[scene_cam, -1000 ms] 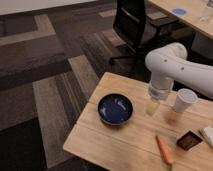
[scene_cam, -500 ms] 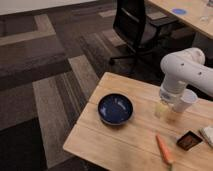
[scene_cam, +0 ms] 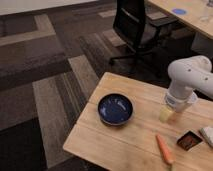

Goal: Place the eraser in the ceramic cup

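Note:
The eraser [scene_cam: 189, 141] is a small dark block with reddish-brown edges, lying on the wooden table [scene_cam: 125, 142] near its right front. The white ceramic cup [scene_cam: 193, 101] stands farther back and is mostly hidden behind my white arm [scene_cam: 187, 77]. My gripper [scene_cam: 166, 114] hangs from the arm well above the table, left of the cup and up-left of the eraser. It touches neither, and nothing shows in it.
A wide dark-blue bowl [scene_cam: 115, 109] sits mid-table, left of the gripper. An orange carrot-like stick [scene_cam: 165, 148] lies at the front, left of the eraser. A white object [scene_cam: 207, 135] is at the right edge. A black office chair [scene_cam: 137, 27] stands behind the table.
The arm and gripper have moved right, away from the bowl and toward the cup, and now cover most of the cup. The eraser, stick and bowl have not moved.

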`<state>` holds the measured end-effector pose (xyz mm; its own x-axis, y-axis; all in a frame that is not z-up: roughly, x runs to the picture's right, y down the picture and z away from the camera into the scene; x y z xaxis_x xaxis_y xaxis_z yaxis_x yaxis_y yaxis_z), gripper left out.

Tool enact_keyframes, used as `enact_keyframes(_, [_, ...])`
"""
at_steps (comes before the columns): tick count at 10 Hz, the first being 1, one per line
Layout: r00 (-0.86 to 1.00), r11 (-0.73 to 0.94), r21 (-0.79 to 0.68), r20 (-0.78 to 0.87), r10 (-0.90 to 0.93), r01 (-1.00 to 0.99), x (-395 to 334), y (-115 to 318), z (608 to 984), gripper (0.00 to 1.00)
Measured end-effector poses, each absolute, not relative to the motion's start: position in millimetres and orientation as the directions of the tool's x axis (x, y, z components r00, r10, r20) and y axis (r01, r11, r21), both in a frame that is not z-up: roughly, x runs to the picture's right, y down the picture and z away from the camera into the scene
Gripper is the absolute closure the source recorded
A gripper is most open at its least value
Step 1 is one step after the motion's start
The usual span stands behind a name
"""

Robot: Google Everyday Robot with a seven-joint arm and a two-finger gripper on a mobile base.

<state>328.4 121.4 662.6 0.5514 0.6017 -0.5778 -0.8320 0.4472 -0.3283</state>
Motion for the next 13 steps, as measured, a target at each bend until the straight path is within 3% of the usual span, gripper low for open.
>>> enact_keyframes(4, [0.511,0.457,-0.261,-0.618,0.597,-0.850,381.2,166.8,641.9,0.35])
enact_keyframes(9, [0.556,0.456,-0.324,-0.561,0.613,-0.829,384.6,214.1,639.6,0.39])
enact_keyframes(13, [0.576,0.489,-0.318,-0.570,0.586,-0.812,388.2,203.2,633.1,0.92])
